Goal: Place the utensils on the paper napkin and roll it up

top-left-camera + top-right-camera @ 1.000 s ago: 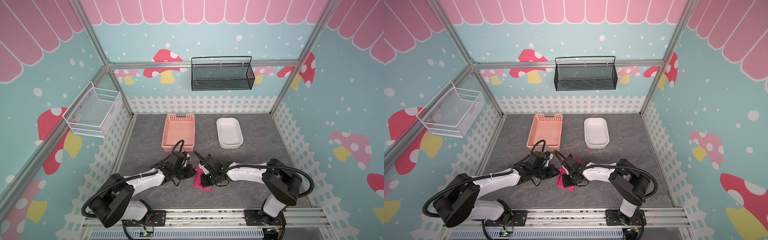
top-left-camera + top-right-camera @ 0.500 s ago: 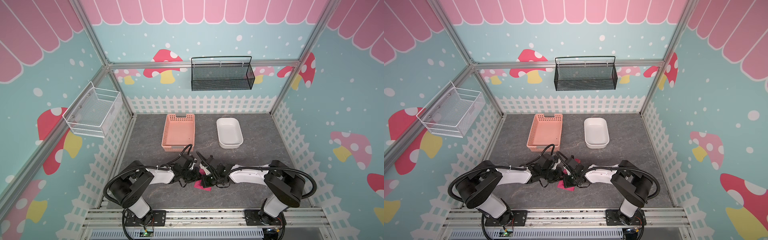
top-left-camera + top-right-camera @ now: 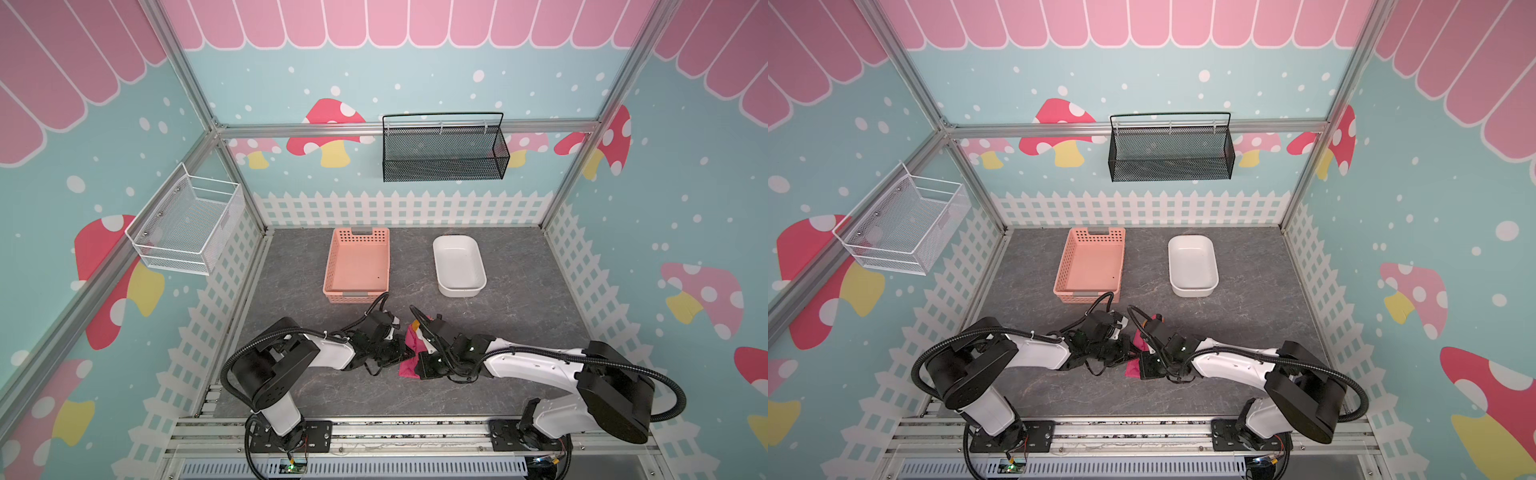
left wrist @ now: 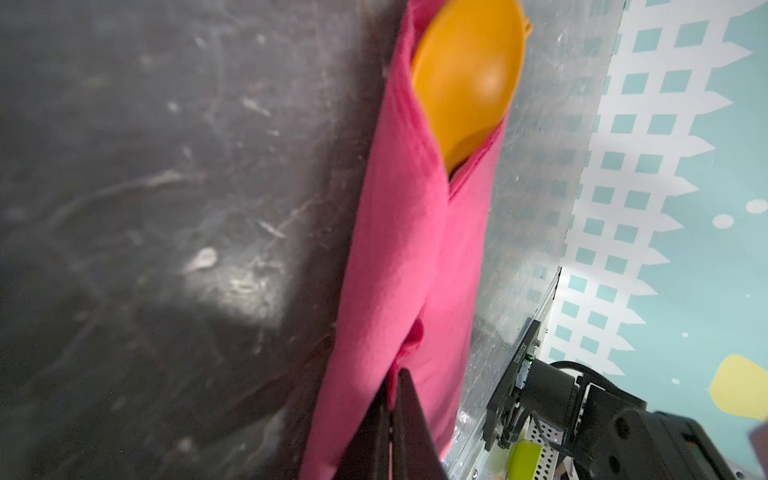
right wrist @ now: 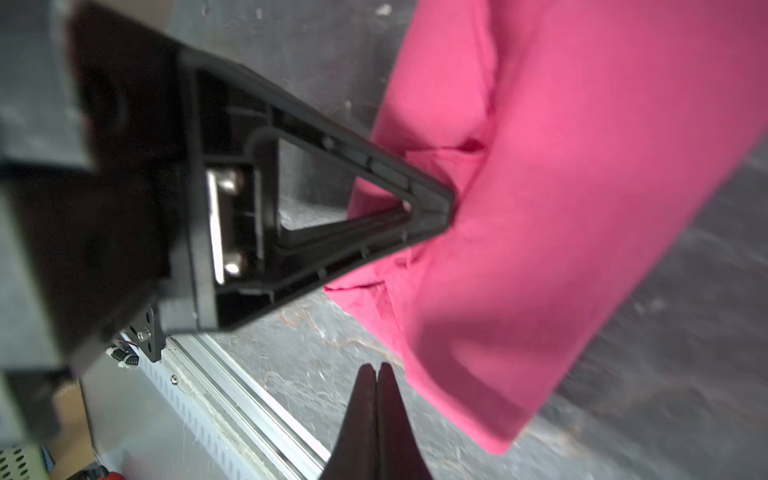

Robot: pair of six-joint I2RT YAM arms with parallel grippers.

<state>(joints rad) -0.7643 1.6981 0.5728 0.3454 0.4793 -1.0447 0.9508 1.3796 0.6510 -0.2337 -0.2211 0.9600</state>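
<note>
So over the last second the left gripper (image 4: 391, 399) has slid in with its jaws already shut. It now looks pinched on a loose fold near one end of the napkin (image 4: 399, 257), and in the right wrist view little creases fan out from its tip. A second ago the napkin was a wider pink blob between the arms. Now it's a tight, narrow roll lying on the table (image 3: 519, 332) near the front, between both wrists and apart from the basket (image 3: 357, 266). Of the utensils (image 3: 414, 324) only the spoon (image 4: 465, 79) bowl shows, poking out of the roll's end nearer the basket (can't see the fork or the straight piece, so I'm not claiming they're inside). The right gripper (image 5: 376, 388) is clenched too, but on nothing, with its tip just beside the roll over bare table. My read is that the rolling is basically done and what's left is tucking that last flap so it doesn't spring open. It's thin paper, so a hard tug from that pinch could tear it or undo the roll.
</note>
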